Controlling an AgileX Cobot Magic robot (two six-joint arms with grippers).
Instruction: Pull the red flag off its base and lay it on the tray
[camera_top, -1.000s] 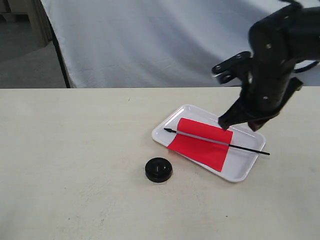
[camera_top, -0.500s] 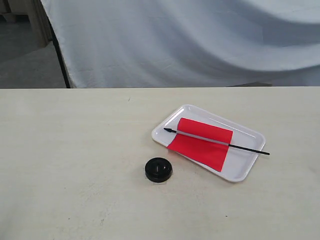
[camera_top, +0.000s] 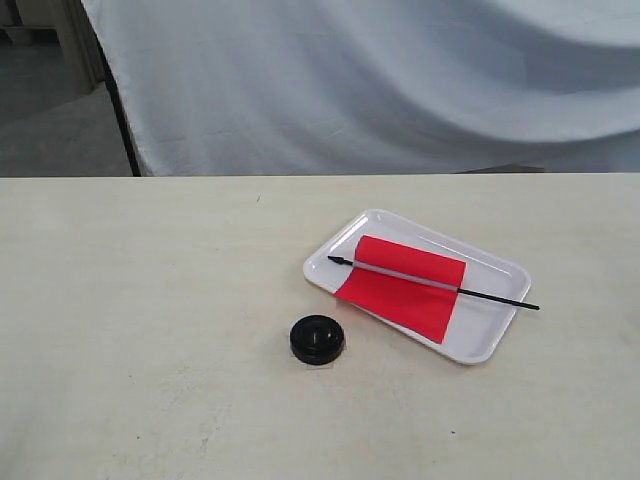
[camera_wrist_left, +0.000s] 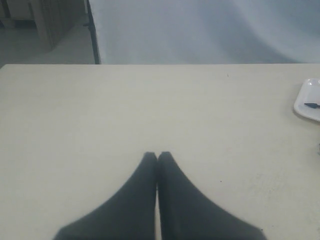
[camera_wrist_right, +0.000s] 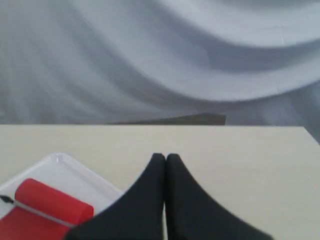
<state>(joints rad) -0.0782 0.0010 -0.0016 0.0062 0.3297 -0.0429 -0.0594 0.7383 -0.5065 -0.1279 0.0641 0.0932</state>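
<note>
- Pale grey-white drape (camera_top: 350, 80): hangs in loose folds behind the far edge of the worktop and fills the background of all three views.
- Worktop (camera_top: 150, 300): cream, matte, with a few faint specks. It carries everything below.
- Tray (camera_top: 485, 330): white, shallow, with rounded corners and a raised rim. It sits at an angle on the right half of the worktop. One corner shows in the left wrist view (camera_wrist_left: 310, 95) and part of the rim in the right wrist view (camera_wrist_right: 60, 165).
- Red flag (camera_top: 405, 285): lies flat in the tray, off its base.
  - The cloth is spread across the tray floor, and its near edge reaches the near rim.
  - The thin pole lies over the cloth. Its pointed black tip is near the tray's left corner, and its thin black end sticks out past the right rim.
  - In the right wrist view the cloth (camera_wrist_right: 50, 202) looks curled over along its far edge.
- Left hand (camera_wrist_left: 157, 155): fingers clenched tip to tip, gripping nothing. It hovers over bare worktop, well apart from the tray.
- Right hand (camera_wrist_right: 165, 156): fingers also pressed together and empty. It is high above the worktop, apart from the flag.
- Base (camera_top: 317, 339): small round black disc, flat on the worktop near the tray's left corner on the near side. It does not touch the tray. Its top detail is too small to make out.
</note>
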